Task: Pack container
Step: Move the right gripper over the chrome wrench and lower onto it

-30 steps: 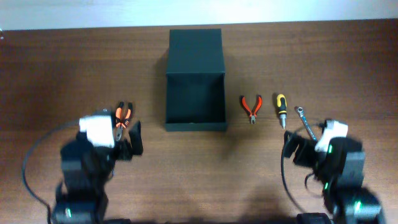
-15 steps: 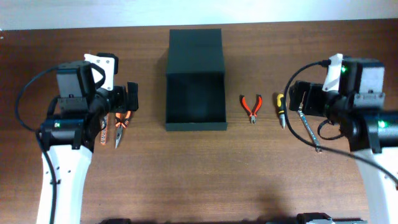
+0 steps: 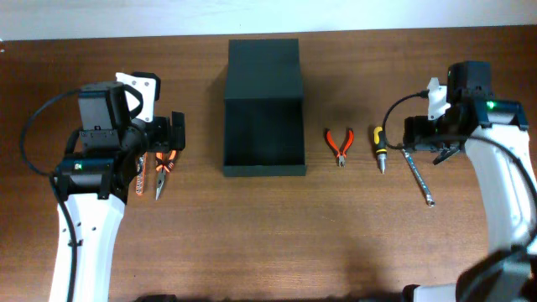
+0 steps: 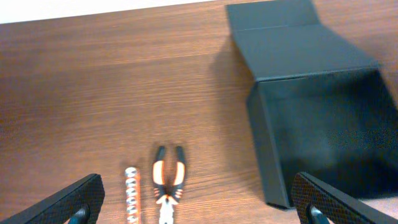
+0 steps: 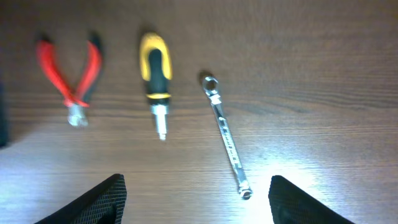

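Note:
The container (image 3: 263,170), a dark green-black box, stands open at the table's middle with its flap lid (image 3: 263,67) lying back; the left wrist view shows its left wall (image 4: 264,155). My left gripper (image 3: 177,132) (image 4: 199,208) hangs open above orange-handled pliers (image 3: 162,165) (image 4: 168,180), left of the box. My right gripper (image 3: 424,141) (image 5: 199,205) is open over a silver wrench (image 3: 417,174) (image 5: 225,134), with nothing between its fingers. A yellow-black screwdriver (image 3: 379,147) (image 5: 155,81) and red pliers (image 3: 339,144) (image 5: 76,78) lie between the wrench and the box.
A small ribbed silver piece (image 4: 131,193) lies just left of the orange pliers. A pale wall strip runs along the table's far edge (image 3: 268,35). The left arm's cable loops out towards the table's side, the right arm's in towards the middle.
Both arms have risen from the front edge and reached out over the tools. In the last half second the right arm swung back and to the right, while the left stayed put.

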